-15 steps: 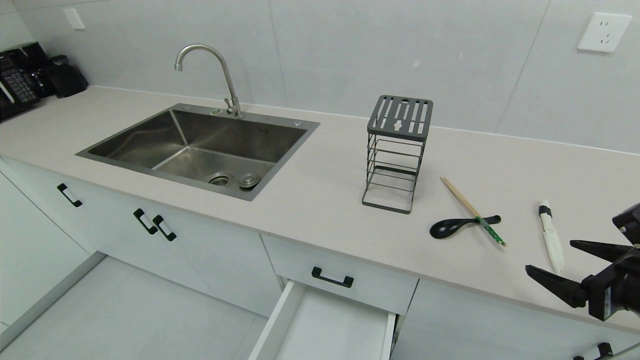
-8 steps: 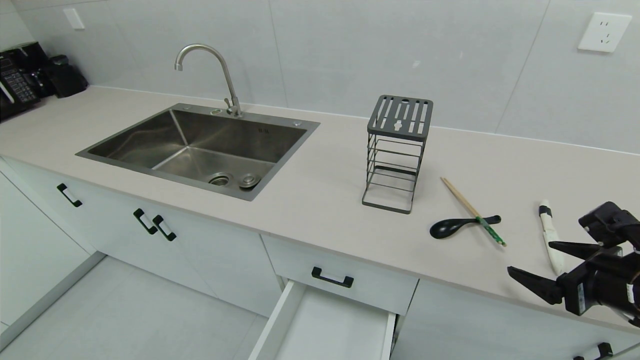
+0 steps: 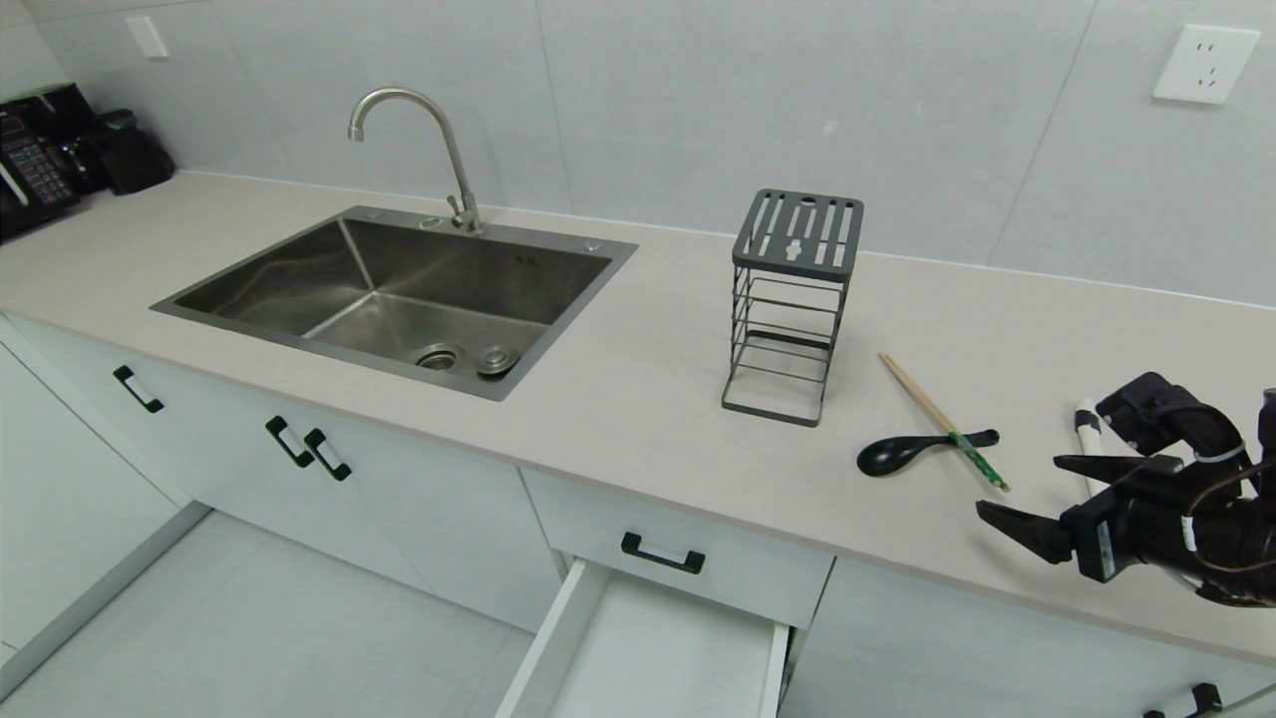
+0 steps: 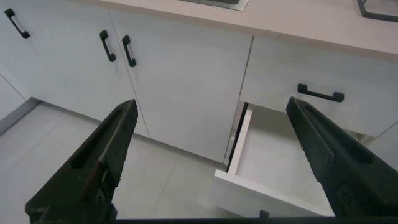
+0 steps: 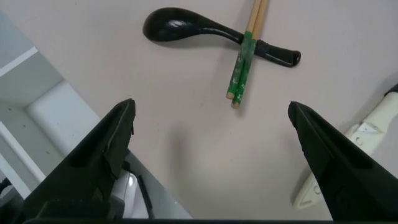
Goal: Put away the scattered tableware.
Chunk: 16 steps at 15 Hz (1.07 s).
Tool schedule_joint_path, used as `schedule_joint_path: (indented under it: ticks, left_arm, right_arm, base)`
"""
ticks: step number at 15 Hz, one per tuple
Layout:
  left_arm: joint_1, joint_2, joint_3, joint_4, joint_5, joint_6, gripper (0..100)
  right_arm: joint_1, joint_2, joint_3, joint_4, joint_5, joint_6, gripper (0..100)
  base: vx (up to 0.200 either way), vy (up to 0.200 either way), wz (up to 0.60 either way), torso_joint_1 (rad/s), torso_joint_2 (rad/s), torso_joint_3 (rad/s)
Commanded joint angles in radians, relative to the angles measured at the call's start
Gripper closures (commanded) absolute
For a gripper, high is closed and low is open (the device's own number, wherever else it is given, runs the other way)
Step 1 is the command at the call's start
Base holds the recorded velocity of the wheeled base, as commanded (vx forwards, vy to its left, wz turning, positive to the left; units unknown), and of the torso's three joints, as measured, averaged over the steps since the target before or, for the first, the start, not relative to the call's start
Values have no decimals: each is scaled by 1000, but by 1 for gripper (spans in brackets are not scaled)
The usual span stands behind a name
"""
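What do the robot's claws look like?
Both are black. The right claw has two long fingers that narrow to points like wedges. Behind them sits a chunky black wrist with thin black cables and a small white band. The left claw has the same black, pointed fingers.

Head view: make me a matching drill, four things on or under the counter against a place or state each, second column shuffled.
Things:
1. black spoon
2. chopsticks
3. wire rack
4. drawer

Places or states:
A. stands upright on the counter, right of the sink
B. lie across another utensil's handle
C. pulled open below the counter
D. lies flat under a crossing pair

Pairs: 1-D, 2-B, 3-A, 4-C.
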Motion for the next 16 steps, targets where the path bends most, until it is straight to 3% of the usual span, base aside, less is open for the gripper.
schedule_joint_path:
  ticks: [1, 16]
  left_arm:
    - [0, 1, 0, 0, 0, 0, 0]
    - [0, 1, 0, 0, 0, 0, 0]
  right_arm:
    - [0, 88, -58, -1, 1, 7, 0]
    - [8, 330, -216, -73, -50, 80, 0]
  base:
    - [0, 0, 0, 0, 0, 0]
    - [0, 0, 0, 0, 0, 0]
